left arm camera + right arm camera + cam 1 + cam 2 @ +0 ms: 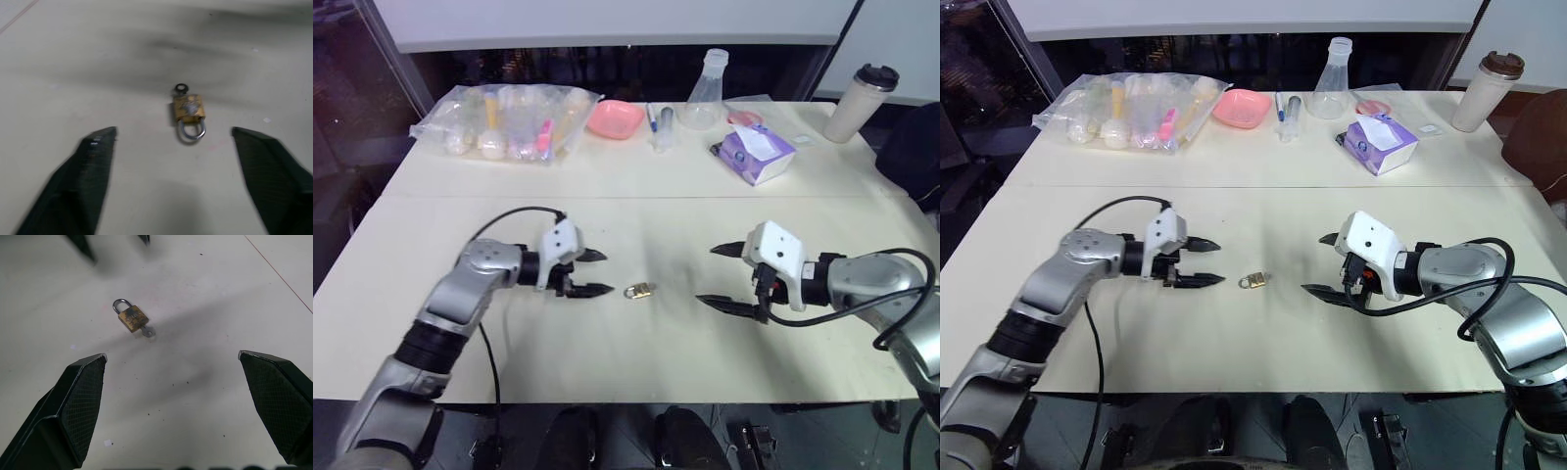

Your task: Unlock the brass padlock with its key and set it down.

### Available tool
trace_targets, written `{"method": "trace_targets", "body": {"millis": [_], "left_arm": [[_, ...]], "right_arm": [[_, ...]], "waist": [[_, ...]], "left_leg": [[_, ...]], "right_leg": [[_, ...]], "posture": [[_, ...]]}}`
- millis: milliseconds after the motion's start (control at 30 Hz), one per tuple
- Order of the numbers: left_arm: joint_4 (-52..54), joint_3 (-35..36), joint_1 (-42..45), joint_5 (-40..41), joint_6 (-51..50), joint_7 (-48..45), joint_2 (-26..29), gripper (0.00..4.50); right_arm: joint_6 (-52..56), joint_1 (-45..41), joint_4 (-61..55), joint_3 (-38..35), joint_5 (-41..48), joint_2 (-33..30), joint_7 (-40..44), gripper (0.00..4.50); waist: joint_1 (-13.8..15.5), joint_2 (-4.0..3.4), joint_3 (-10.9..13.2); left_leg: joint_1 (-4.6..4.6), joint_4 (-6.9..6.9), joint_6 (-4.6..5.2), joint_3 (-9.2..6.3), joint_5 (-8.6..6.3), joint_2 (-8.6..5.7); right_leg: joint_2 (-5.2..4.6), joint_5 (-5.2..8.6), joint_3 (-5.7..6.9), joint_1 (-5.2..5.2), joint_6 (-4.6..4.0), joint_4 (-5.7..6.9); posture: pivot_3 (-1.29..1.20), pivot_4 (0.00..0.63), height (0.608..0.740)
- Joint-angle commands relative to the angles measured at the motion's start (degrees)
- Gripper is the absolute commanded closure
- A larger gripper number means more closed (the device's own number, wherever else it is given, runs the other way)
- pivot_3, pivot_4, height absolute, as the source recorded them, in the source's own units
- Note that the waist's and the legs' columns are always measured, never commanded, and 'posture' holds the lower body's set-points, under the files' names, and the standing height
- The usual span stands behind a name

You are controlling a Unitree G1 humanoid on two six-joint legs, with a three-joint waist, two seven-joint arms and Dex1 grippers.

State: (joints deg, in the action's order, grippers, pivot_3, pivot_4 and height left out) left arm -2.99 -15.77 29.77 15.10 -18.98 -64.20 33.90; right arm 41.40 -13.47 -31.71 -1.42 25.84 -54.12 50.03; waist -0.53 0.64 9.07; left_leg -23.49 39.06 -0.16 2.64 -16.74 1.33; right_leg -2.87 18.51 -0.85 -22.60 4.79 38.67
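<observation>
1. Cream table (636,362), clutter along far edge.
2. Left gripper (592,272) spread wide, empty, aimed at lock, likely ready to grasp.
3. Brass padlock (639,290) lying flat between grippers, key (148,332) inserted.
4. Right gripper (724,276) wide apart, empty.

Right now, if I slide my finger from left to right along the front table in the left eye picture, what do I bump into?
Left gripper, open → brass padlock lying on the table with its key in it → right gripper, open.
</observation>
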Motion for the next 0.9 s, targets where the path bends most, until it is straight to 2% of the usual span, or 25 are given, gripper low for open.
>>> {"method": "trace_targets", "body": {"millis": [33, 467, 667, 800, 900], "left_arm": [[-0.4, -0.6, 1.2, -1.6, 2.1, 0.1, -1.4, 0.02], [-8.3, -6.7, 1.0, -12.3, 7.9, 8.5, -12.5, 0.02], [-9.9, -6.9, 1.4, -14.9, 7.0, 10.7, -14.4, 0.02], [-9.4, -6.9, 1.1, -15.2, 5.9, 10.0, -13.5, 1.21], [-8.4, -6.7, 0.9, -14.8, 4.7, 9.2, -12.3, 2.54]], "right_arm": [[0.1, 0.9, -3.0, -2.5, 0.2, -0.2, -1.2, 0.0], [0.8, 3.8, -5.4, -4.7, 0.1, -0.7, -3.8, 0.0], [0.9, 4.2, -5.9, -5.0, 0.0, -0.9, -4.5, 0.0], [0.7, 4.3, -5.8, -5.2, -0.3, -0.9, -4.9, 0.0], [0.6, 4.4, -5.8, -5.1, -0.3, -0.8, -5.1, 0.0]], "waist": [[-0.1, 0.0, 0.0], [0.3, 0.01, 0.0], [1.3, 0.0, 0.0], [1.2, 0.01, 0.0], [1.2, 0.01, 0.0]], "left_leg": [[0.0, 0.0, 0.0, 0.0, 0.0, 0.01], [0.01, 0.08, 0.01, 0.0, 0.0, -0.01], [0.04, 0.12, 0.01, 0.0, 0.0, -0.01], [0.08, 0.13, 0.01, -0.01, 0.0, -0.02], [0.1, 0.13, 0.01, -0.01, 0.0, -0.01]], "right_leg": [[0.01, 0.0, 0.0, -0.01, 0.0, 0.01], [0.02, -0.03, -0.02, 0.04, 0.05, 0.04], [0.02, -0.04, -0.02, 0.09, 0.07, 0.05], [0.0, -0.04, -0.02, 0.14, 0.08, 0.04], [0.02, -0.04, -0.02, 0.15, 0.08, 0.06]], "posture": [[0.0, 0.15, 0.715], [0.0, 0.15, 0.715], [0.0, 0.15, 0.715], [0.0, 0.15, 0.715], [0.0, 0.15, 0.715]]}}
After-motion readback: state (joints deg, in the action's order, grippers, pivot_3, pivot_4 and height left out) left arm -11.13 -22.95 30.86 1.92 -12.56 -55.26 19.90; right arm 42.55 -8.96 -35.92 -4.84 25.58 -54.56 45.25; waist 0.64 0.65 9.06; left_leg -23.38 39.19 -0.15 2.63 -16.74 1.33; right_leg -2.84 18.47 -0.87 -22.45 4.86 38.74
